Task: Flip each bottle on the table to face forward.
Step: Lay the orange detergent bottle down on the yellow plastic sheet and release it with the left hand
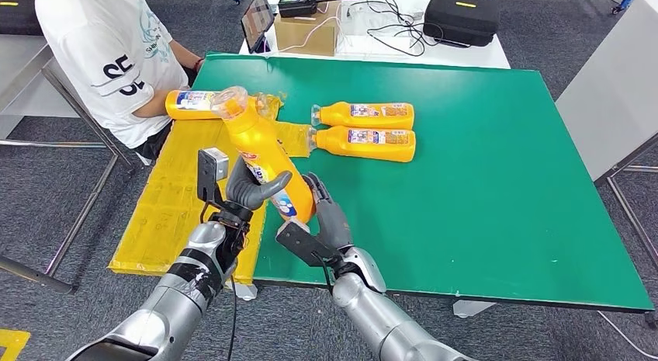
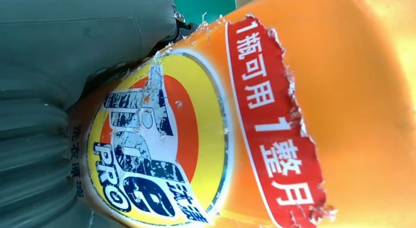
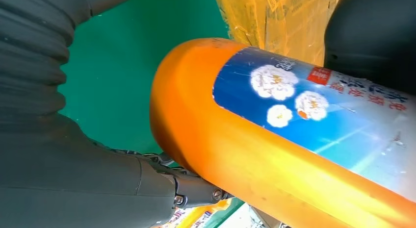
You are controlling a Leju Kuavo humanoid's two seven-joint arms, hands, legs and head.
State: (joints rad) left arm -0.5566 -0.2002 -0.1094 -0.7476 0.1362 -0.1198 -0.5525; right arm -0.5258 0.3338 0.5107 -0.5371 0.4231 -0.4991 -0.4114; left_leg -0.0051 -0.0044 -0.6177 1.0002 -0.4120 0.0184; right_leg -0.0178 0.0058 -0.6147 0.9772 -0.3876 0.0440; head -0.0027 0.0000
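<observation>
Head view: gripping a tilted orange bottle (image 1: pixel 264 155) between left hand (image 1: pixel 247 189) and right hand (image 1: pixel 326 217), above the green table (image 1: pixel 481 182) near its front edge; 3 more bottles (image 1: pixel 365 128) lying flat behind. Left wrist view: pressing against the torn front label (image 2: pixel 162 149). Right wrist view: cradling the bottle's base, blue back label (image 3: pixel 319 120) showing

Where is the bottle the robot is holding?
In the head view, the held bottle is tilted above the table's near left corner, between the left hand and right hand, in front of the two lying bottles.
</observation>
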